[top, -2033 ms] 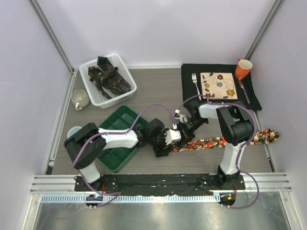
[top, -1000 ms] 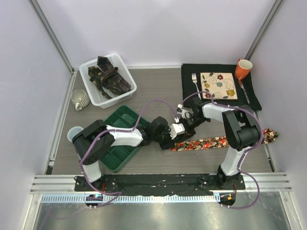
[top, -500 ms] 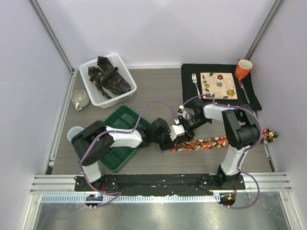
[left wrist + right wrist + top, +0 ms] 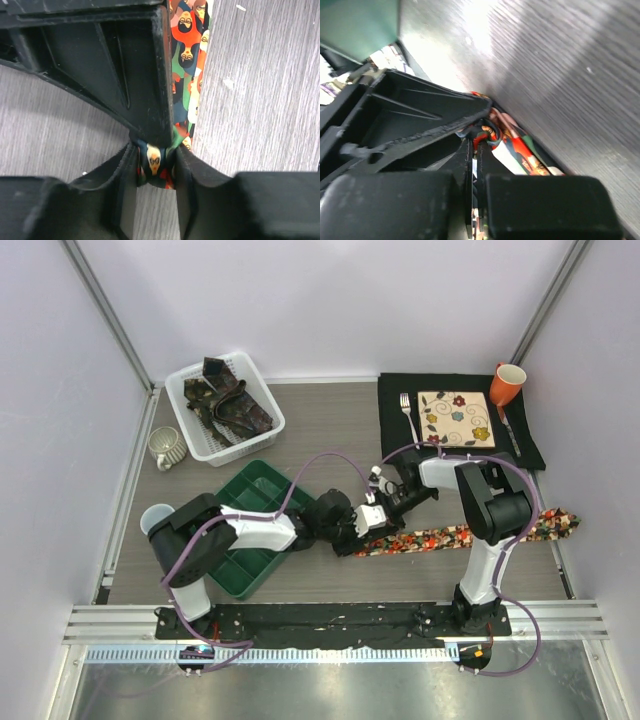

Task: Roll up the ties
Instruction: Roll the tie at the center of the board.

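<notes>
— Where is the floral tie [image 4: 450, 535]?

— I see it flat on the table [image 4: 330, 430], running from the middle out to the right edge. Its narrow end is at the middle, where my two grippers meet.

— And the jaws?

— My left gripper [image 4: 155, 165] is partly open around the very tip; the cloth is between its fingers. My right gripper [image 4: 476, 145] is clenched tight on the same end, with printed cloth showing in the slit between its fingers.

— The other ties [image 4: 228, 398]?

— Dark ones, heaped in the white basket [image 4: 190, 425] at the back left, well apart.
</notes>
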